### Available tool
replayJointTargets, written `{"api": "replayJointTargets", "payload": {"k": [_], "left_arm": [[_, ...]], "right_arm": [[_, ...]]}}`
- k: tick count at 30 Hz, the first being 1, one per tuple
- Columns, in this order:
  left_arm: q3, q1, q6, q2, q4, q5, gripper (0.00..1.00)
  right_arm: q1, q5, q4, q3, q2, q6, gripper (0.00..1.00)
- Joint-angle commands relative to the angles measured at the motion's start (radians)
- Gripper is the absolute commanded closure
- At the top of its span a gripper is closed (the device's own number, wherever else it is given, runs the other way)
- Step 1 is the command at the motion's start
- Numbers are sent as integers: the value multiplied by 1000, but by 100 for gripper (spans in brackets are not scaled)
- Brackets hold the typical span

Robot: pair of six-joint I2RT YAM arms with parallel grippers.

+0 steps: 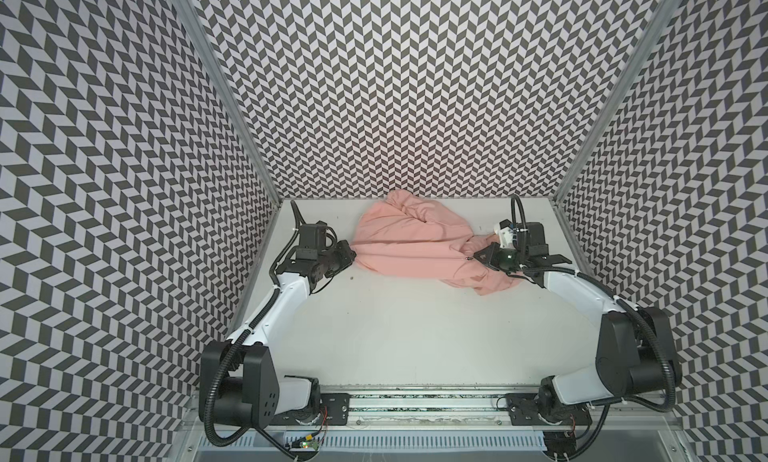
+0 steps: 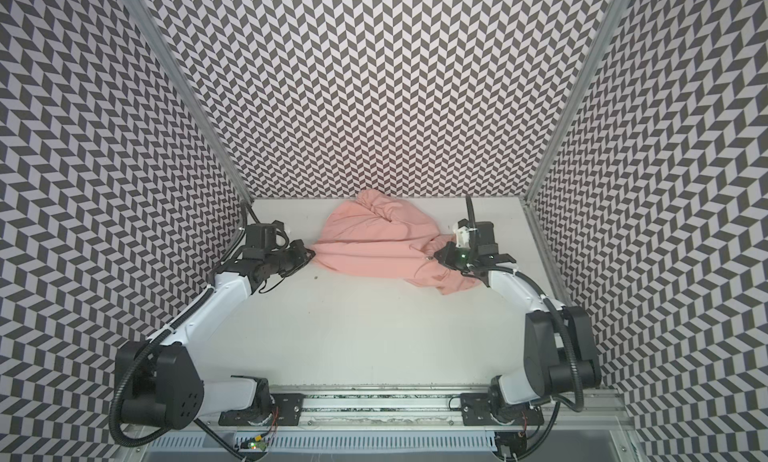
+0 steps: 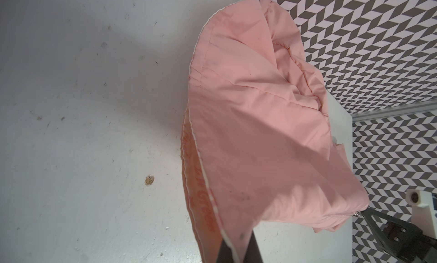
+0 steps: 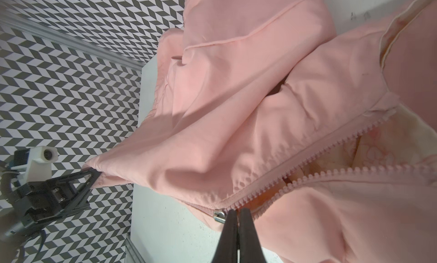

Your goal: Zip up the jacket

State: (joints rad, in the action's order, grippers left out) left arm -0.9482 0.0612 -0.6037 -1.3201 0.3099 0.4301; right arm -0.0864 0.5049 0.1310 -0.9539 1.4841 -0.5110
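right wrist: right gripper (image 4: 238, 213) pinches zipper pull (image 4: 218, 215), left gripper (image 4: 95, 173) pinches jacket (image 4: 236, 108).

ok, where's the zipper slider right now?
Right of centre in a top view, the zipper slider is on the jacket, pinched at the tip of the shut right hand.

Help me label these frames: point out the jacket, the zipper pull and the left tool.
jacket (image 1: 407, 248): in a top view, on the taut pink panel.
zipper pull (image 4: 218, 216): right wrist view, on its silver metal.
left tool (image 1: 352, 255): in a top view, between its tips.
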Motion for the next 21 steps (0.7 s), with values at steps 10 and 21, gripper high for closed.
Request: {"api": "replayJointTargets", "payload": {"k": [10,21], "left_arm": [[17,-85,-27,8,-47,-54,100],[14,-109,-45,5,-57,-46,100]], "right_arm": [[72,-151,93,-37,-38,42,100],[100,-182,128,-40,-51,43,100]]}}
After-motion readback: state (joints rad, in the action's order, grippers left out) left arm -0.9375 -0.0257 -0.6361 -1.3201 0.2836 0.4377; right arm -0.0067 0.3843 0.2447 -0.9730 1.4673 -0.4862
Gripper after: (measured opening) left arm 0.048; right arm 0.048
